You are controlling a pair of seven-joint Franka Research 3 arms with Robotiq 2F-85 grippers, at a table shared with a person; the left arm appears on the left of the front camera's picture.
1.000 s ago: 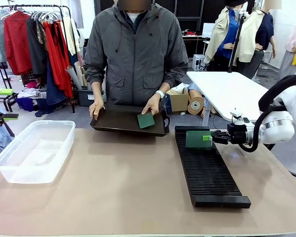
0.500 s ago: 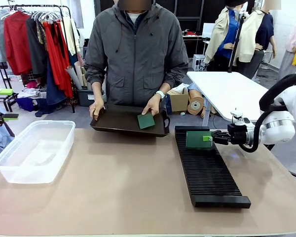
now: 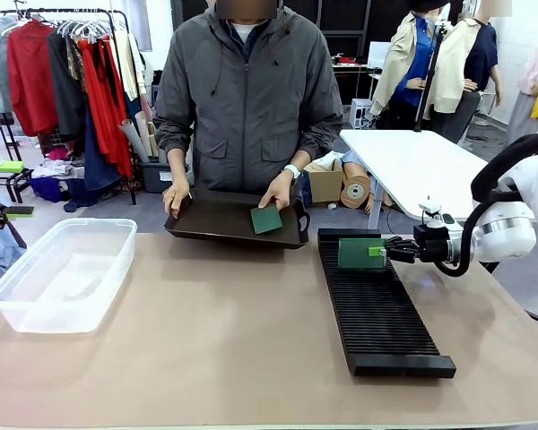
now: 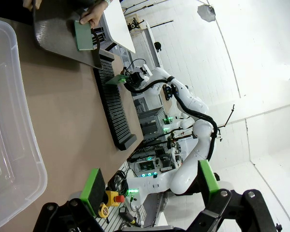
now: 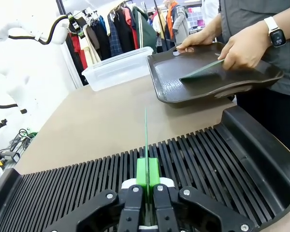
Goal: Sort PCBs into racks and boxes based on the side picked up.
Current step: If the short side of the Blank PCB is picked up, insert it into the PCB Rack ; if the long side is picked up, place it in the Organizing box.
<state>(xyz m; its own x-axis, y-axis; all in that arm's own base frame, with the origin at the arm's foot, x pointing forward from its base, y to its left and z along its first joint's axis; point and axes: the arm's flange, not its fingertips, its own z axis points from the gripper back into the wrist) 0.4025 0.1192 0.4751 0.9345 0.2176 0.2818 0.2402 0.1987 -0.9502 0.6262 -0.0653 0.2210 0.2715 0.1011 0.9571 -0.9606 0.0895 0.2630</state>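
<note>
My right gripper (image 3: 379, 252) (image 5: 147, 177) is shut on a green PCB (image 3: 360, 253) (image 5: 146, 133), holding it upright on edge over the far end of the long black rack (image 3: 377, 309) (image 5: 217, 159). A second PCB (image 3: 265, 219) (image 5: 201, 70) (image 4: 83, 35) lies on the dark tray (image 3: 206, 219) under the person's hand (image 3: 275, 190). The clear box (image 3: 61, 273) (image 4: 7, 135) sits at the table's left, with nothing in it. My left gripper (image 4: 152, 186) is open and hangs beside the box.
The person stands at the far side and holds the dark tray (image 5: 183, 87) with both hands, tilted in the air over the table edge. Bare tan tabletop (image 3: 215, 340) lies between box and rack. A white table (image 3: 412, 161) stands behind at the right.
</note>
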